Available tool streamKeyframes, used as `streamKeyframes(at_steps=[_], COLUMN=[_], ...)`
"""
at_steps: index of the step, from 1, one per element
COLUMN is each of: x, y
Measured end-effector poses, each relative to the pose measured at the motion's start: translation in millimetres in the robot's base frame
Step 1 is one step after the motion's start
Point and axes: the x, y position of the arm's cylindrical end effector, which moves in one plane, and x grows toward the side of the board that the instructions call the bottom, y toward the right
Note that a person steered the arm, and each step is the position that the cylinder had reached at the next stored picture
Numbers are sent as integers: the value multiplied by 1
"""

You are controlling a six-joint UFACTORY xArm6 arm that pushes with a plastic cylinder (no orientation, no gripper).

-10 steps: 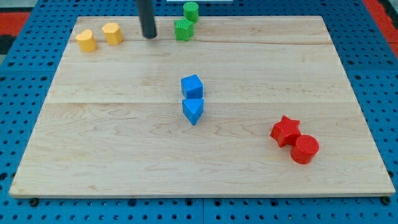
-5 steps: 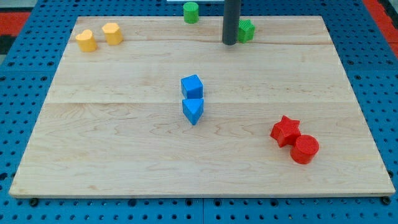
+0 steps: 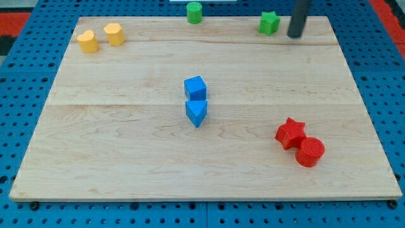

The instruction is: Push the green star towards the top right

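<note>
The green star point(image 3: 269, 23) lies near the top edge of the wooden board point(image 3: 126, 158), right of the middle. My tip point(image 3: 295, 35) is just to the star's right, a small gap apart from it, not touching. A green cylinder point(image 3: 194, 12) stands at the board's top edge, well to the star's left.
Two yellow blocks point(image 3: 88, 41) point(image 3: 114, 33) sit at the top left. A blue cube point(image 3: 195, 87) and a blue wedge-shaped block point(image 3: 197, 112) touch at the middle. A red star point(image 3: 290, 133) and a red cylinder point(image 3: 310, 152) touch at the lower right.
The green star has slid right along the top edge, away from the green cylinder. My tip has moved from the star's left side to its right side.
</note>
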Motion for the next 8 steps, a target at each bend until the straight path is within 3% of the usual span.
streamKeyframes(at_steps=[1, 3, 5, 6, 7, 8], x=[11, -71, -56, -60, -92, -93], y=[-49, -38, -47, -90, -71, -12])
